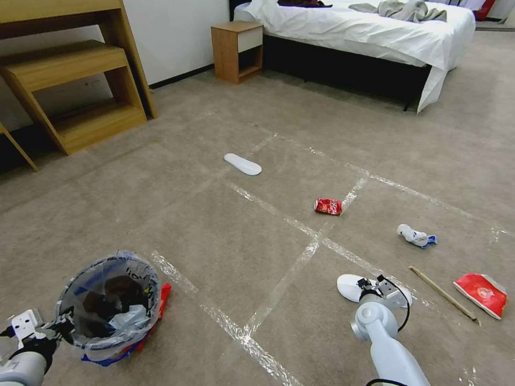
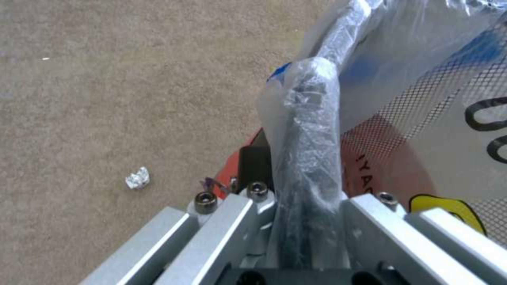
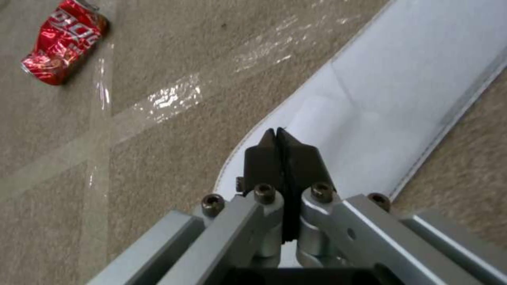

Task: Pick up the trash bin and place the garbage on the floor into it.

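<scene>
Floor [image 1: 225, 236]: beige carpet crossed by shiny tape lines, litter scattered across its right half.
Bed [image 1: 375, 32]: far end of the room, white sheet hanging over its corner.
Desk [image 1: 70, 69]: wooden, against the left wall, well away from the litter.
Nightstand [image 1: 237, 51]: wooden, between desk and bed.
Bin [image 1: 110, 308]: red, lined with a clear blue-edged bag, at the lower left; it looks lifted and tilted, though contact with the carpet is hard to judge. Some litter lies inside.
Left gripper [image 1: 60, 325]: at the bin's near-left rim, fingers clamped over the bag-wrapped rim [image 2: 311, 130], as the left wrist view shows.
Right gripper [image 1: 374, 286]: lower right, low over the near insole, black fingers [image 3: 264, 158] pressed together with nothing between them; their tips sit over the insole's edge.
Near insole [image 3: 401, 99]: white, flat on the carpet just under the right gripper.
Far insole [image 1: 242, 164]: white, mid-floor, well apart from the rest.
Wrapper [image 1: 481, 294]: red, far right, just beside the stick.
Stick [image 1: 444, 295]: wooden, slanting between wrapper and near insole.
Can [image 1: 328, 206]: crushed, red, by a tape crossing.
Paper [image 1: 416, 236]: crumpled white with a blue bit, right of the can.
Scrap [image 2: 138, 177]: small crumpled white piece on the carpet near the bin.
</scene>
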Motion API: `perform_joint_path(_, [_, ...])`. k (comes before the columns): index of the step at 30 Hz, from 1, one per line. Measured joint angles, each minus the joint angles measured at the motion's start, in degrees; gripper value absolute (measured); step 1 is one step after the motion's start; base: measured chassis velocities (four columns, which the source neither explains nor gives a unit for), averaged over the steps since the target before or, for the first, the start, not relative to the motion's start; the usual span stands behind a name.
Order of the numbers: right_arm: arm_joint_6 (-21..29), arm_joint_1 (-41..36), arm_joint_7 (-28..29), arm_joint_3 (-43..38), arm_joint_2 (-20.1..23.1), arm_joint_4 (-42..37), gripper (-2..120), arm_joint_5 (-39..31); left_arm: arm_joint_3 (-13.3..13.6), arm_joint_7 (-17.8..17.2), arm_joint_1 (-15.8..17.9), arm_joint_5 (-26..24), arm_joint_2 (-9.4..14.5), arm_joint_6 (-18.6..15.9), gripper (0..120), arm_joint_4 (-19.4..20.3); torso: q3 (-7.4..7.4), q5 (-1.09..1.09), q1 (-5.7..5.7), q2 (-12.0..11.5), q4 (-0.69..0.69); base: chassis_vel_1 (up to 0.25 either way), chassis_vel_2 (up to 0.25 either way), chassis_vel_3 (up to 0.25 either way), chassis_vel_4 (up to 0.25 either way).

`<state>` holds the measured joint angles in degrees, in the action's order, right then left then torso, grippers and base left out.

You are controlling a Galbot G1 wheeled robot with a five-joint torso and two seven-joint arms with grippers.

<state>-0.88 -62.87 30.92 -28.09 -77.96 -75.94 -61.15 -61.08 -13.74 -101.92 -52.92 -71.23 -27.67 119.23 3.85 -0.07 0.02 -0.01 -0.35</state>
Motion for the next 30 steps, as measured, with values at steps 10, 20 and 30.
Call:
perform_joint_path(10, [1.02,3.90,1.51,-0.73,-2.78,3.82,37,-1.65,-0.82,0.18,-1.13,-0.03,0.10,0.33,1,0.46,0.00,-0.01,0.00,0.00,0.01,0.000,0.000,0.000,0.000])
perform_joint_path(20, [0.95,5.62,1.52,-1.51,-3.77,9.16,74,-1.51,-0.91,0.27,-1.30,-0.09,0.10,0.54,1,0.61,0.00,-0.01,0.00,0.01,0.00,0.000,0.000,0.000,0.000])
perform_joint_path(30, [0.27,6.69,0.51,-1.57,-4.27,11.60,99,-0.39,-0.61,0.54,-1.49,0.24,-0.48,1.08,1,0.64,-0.01,-0.03,0.00,0.02,0.01,0.000,0.000,0.000,0.000])
